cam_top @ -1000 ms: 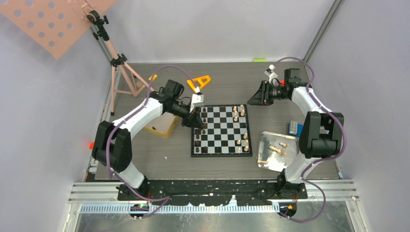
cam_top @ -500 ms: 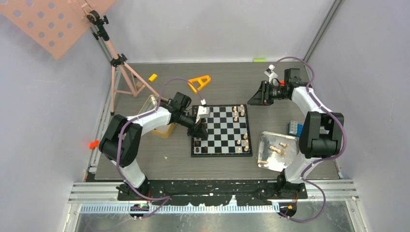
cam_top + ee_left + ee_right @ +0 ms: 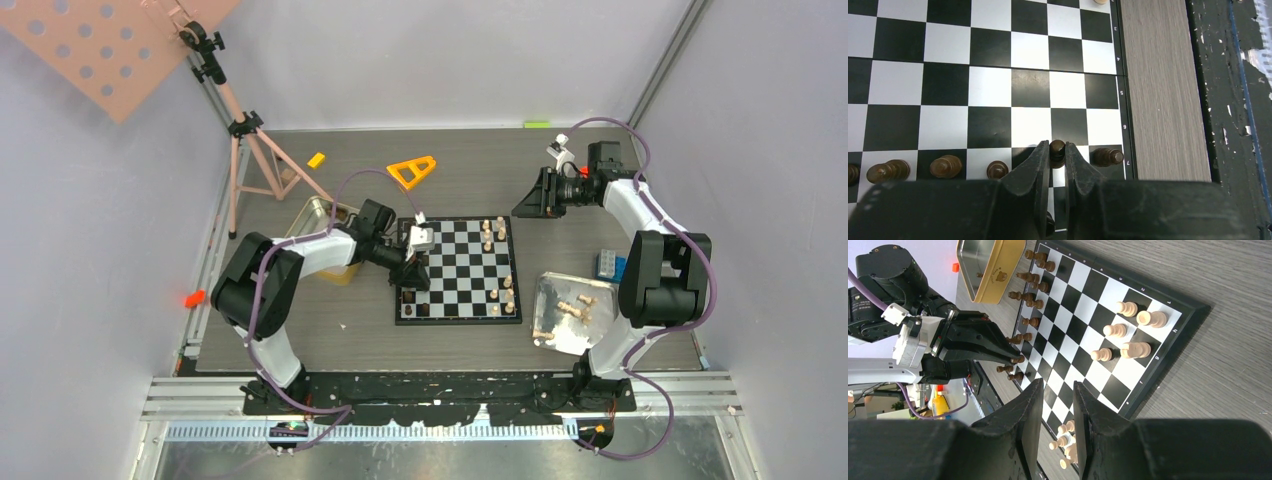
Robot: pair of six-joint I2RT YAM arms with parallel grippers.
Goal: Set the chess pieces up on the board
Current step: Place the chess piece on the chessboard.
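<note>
The board (image 3: 465, 285) lies mid-table. Dark chess pieces (image 3: 421, 240) line its left edge and pale ones (image 3: 490, 232) stand along its right edge. My left gripper (image 3: 418, 275) hangs low over the board's left side, towards the near corner. It is shut on a dark pawn (image 3: 1057, 148), which is pinched between the fingertips over the row of dark pieces (image 3: 945, 166). Another dark piece (image 3: 1107, 156) stands just beside it. My right gripper (image 3: 520, 205) hovers off the board's far right corner. Its fingers (image 3: 1025, 405) stand slightly apart with nothing between them.
A silver tray (image 3: 560, 335) at the right holds several pale pieces (image 3: 575, 308). A gold tin (image 3: 320, 215) sits left of the board. An orange triangle (image 3: 412, 170), a small orange block (image 3: 316, 159), a blue brick (image 3: 606, 264) and a tripod (image 3: 245, 150) stand around.
My left gripper has come down over the board's left edge, carrying the dark pawn. The right arm has not moved.
</note>
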